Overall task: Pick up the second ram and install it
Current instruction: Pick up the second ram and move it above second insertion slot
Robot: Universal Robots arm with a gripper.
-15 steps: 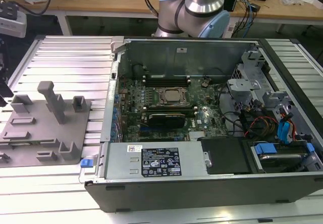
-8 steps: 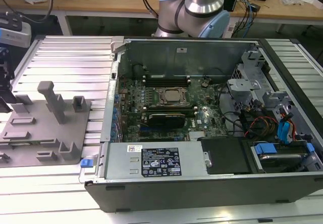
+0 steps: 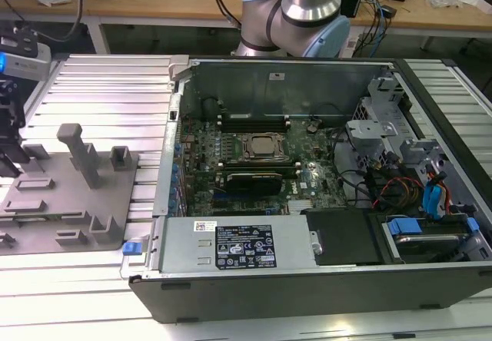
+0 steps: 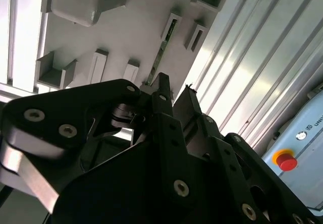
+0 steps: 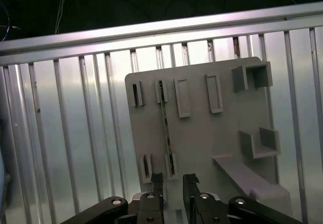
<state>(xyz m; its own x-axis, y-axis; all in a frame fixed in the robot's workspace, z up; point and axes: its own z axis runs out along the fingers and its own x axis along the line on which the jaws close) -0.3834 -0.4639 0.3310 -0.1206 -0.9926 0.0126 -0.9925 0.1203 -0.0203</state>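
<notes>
**Gripper over the parts fixture.** The second ram [image 5: 166, 133], a thin green stick, stands on its long edge in a pair of slots of the grey fixture plate [image 5: 217, 133]. The plate lies on the ribbed tabletop [image 3: 100, 80] at about nine o'clock of the open computer case [image 3: 307, 299], on the exterior view's left. The gripper [image 5: 173, 182] hovers near one end of the stick. Its jaws are parted by a narrow gap, wider than the board is thick, and they hold nothing. The stick's line runs toward that gap, and no contact is evident.

**Handling (judged).** The board is probably light and stiff, yet thin and fragile. Its chips and contact edge should not take the squeeze. The likely hold is across its thickness, on the flat faces near the free upper edge and toward mid-length. A grip at one end could let it tip in the slots.

**Views.** The first wrist view gives the stick's full length and the neighbouring slots. The second wrist view shows it obliquely, close ahead of the fingertips [image 4: 161, 85]. The exterior view adds the case interior: the motherboard [image 3: 231, 191], with the processor socket [image 3: 260, 147] near its centre.
</notes>
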